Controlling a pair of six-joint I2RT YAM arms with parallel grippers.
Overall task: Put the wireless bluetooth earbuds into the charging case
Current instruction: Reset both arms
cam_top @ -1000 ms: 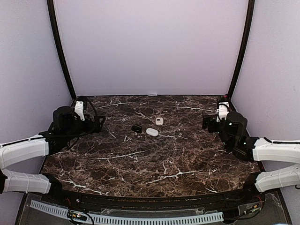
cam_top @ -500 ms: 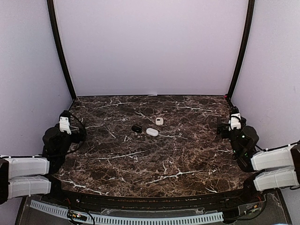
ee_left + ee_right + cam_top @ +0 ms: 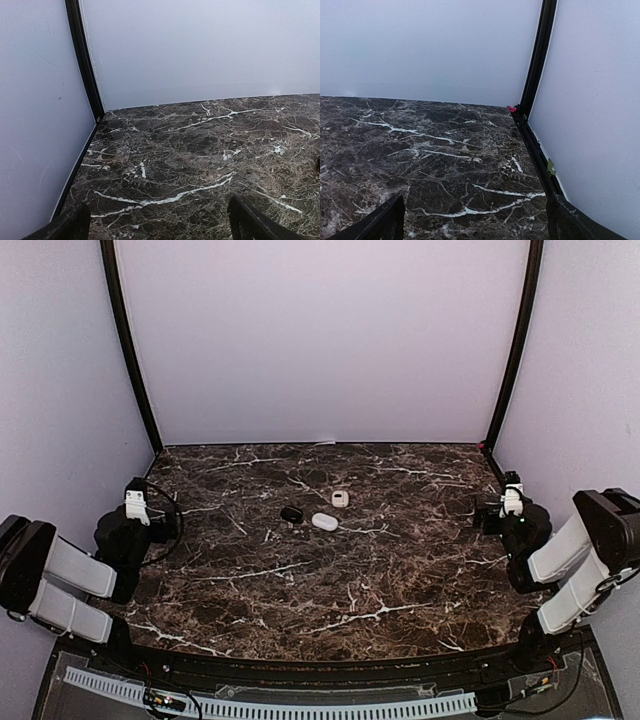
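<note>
both arms sat folded back at the table's (image 3: 330,610) side edges, the left gripper (image 3: 140,508) and right gripper (image 3: 508,502) spread apart, grasping nothing. mid-table lay a black piece (image 3: 291,513), a white case (image 3: 324,522) beside it, and a small white piece (image 3: 340,498) beyond; whether the earbuds sat inside was unclear.

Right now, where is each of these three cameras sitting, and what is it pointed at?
Top external: above and behind, facing the whole marble table, both arms at the sides.
Left wrist: low, facing the far-left corner; left fingers at the bottom.
Right wrist: low, facing the far-right corner; right fingers below.
Shared: marble and white walls.
</note>
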